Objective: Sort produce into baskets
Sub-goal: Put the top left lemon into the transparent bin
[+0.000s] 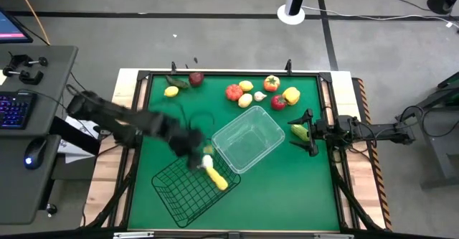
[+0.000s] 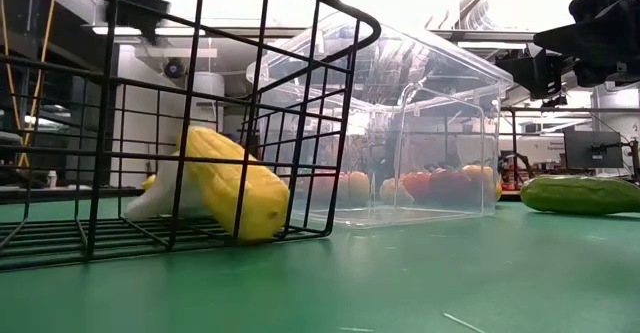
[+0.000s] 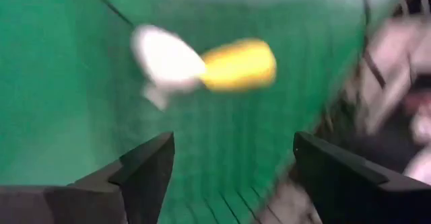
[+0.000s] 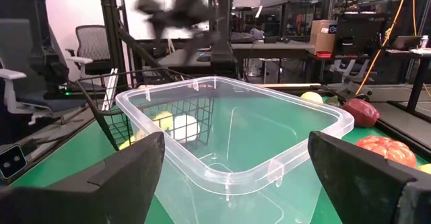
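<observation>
Nearest, on the green bench (image 1: 280, 189): black wire basket (image 1: 188, 189) holding a yellow corn cob (image 1: 215, 176) and a white bulb, lying against its right wall. Just above it, left tool (image 1: 195, 155), fingers spread wide, holding nothing. Touching the wire basket on its right, clear plastic basket (image 1: 249, 145), no produce inside. Right of that, right tool (image 1: 310, 133), fingers wide apart, empty, with a green cucumber (image 1: 298, 131) lying between them on the bench. Farthest, a row of loose produce: lemon (image 1: 171, 91), red apple (image 1: 196, 78), tomato (image 1: 234, 92), yellow pepper (image 1: 290, 95).
</observation>
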Robot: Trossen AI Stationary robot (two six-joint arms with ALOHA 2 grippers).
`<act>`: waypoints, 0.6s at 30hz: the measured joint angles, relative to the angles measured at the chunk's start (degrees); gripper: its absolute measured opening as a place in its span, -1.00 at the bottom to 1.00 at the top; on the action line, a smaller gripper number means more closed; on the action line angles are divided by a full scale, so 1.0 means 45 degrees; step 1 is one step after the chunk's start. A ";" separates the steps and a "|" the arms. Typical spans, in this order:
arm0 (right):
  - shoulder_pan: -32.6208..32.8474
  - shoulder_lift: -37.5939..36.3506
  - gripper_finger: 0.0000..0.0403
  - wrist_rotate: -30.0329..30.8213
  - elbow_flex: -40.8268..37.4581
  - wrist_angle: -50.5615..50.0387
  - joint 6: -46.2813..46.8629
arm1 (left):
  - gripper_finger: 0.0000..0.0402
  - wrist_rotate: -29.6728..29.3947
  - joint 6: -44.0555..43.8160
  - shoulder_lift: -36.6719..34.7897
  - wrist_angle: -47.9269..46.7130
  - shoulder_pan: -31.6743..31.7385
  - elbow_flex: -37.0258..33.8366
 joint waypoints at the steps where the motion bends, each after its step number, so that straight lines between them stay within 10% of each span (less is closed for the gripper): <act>1: -0.0001 0.0003 0.79 0.0000 -0.0002 0.0000 -0.0002 | 0.46 -0.0495 0.0478 -0.0200 -0.0179 0.0766 0.0173; 10: -0.0005 0.0003 0.79 0.0000 0.0002 0.0000 -0.0002 | 0.45 -0.3148 0.3478 0.0360 0.0170 0.9754 0.0447; 18: -0.0002 0.0003 0.79 0.0000 -0.0001 -0.0001 -0.0001 | 0.45 -0.3356 0.1897 0.2423 0.2303 1.3451 0.0434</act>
